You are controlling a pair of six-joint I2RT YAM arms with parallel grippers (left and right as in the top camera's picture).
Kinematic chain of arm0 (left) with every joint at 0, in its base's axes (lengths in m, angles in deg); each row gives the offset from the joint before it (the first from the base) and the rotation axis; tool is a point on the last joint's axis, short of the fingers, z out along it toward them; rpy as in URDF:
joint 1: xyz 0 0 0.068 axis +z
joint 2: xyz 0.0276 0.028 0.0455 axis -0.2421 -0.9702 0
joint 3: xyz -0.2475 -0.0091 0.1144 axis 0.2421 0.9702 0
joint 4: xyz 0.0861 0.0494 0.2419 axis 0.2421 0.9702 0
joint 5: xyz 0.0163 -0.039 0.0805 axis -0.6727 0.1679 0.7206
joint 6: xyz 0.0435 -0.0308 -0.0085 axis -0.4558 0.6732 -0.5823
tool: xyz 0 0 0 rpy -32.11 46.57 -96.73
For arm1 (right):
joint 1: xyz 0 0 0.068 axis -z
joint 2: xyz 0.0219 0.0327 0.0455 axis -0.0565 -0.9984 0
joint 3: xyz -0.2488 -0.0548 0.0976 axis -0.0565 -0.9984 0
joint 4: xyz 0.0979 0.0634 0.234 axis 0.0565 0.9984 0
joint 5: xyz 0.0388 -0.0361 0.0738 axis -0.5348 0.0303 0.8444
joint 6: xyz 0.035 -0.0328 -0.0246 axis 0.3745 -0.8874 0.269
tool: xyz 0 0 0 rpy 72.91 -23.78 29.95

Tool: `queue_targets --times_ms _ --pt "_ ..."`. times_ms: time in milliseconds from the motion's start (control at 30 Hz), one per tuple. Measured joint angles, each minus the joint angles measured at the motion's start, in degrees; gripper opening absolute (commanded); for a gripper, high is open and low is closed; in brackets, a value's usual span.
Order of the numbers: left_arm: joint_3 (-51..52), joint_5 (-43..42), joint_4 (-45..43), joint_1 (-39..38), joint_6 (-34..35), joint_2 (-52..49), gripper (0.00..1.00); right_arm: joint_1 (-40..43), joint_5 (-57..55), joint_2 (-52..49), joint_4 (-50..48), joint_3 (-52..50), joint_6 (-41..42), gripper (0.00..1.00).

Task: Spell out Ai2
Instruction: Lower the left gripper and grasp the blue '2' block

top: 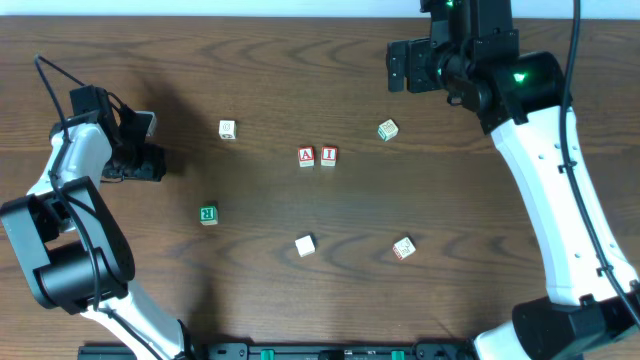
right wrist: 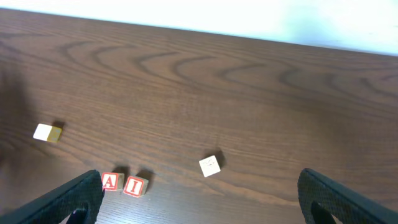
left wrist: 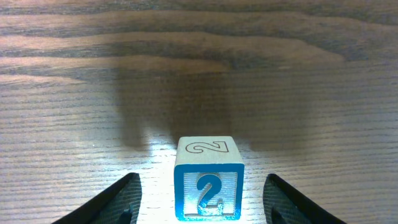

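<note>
A red A block (top: 306, 156) and a red I block (top: 328, 155) stand side by side at the table's middle; they also show in the right wrist view as A (right wrist: 110, 182) and I (right wrist: 134, 185). A blue block with the numeral 2 (left wrist: 208, 186) stands upright on the table between the spread fingers of my left gripper (left wrist: 202, 208), not touched by them. In the overhead view the left gripper (top: 146, 150) is at the far left. My right gripper (top: 400, 65) is open and empty, high over the back right (right wrist: 208, 205).
Loose blocks lie around: a pale one (top: 227, 129) at back left, a greenish one (top: 387, 130) at back right, a green one (top: 208, 214), a white one (top: 305, 245) and a red-edged one (top: 403, 248) toward the front.
</note>
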Motion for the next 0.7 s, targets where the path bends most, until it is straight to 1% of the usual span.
queue_targets --times_ms 500,700 --pt "0.0 0.0 0.6 -0.1 0.9 -0.1 0.56 0.0 0.2 0.0 -0.1 0.0 0.0 0.99" --pt "0.0 0.0 0.6 -0.3 1.0 -0.4 0.48 0.0 0.2 0.0 -0.3 0.0 0.0 0.99"
